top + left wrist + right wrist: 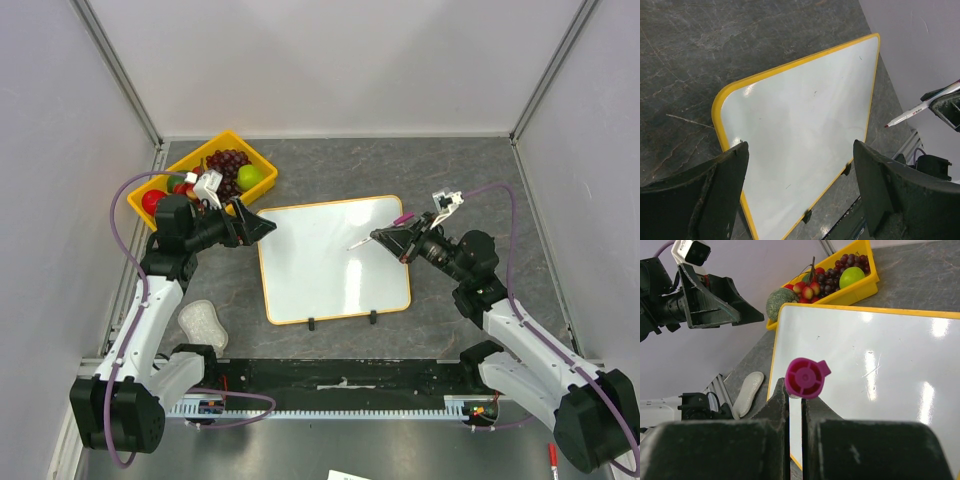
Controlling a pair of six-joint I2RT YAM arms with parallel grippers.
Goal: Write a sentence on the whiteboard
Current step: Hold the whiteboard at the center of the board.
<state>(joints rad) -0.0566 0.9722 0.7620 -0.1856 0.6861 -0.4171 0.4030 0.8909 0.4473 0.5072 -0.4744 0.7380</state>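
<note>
Top view, board: the whiteboard point(335, 260) lies flat in the middle of the table.
Top view, hands: the left gripper point(262, 226) is at its 10 o'clock corner, fingers wide apart and holding nothing. The right gripper point(398, 240) is at 2 o'clock, squeezed tight on the marker point(372, 237).
Top view, around: the fruit tray point(258, 152) sits at 10 o'clock and a white lump point(203, 323) at 8 o'clock.
Left wrist view: the board fills the gap between the fingers, and the marker comes in from 3 o'clock.
Right wrist view: the marker's pink cap sticks up between the closed fingers, with the fruit tray at 12 o'clock.
</note>
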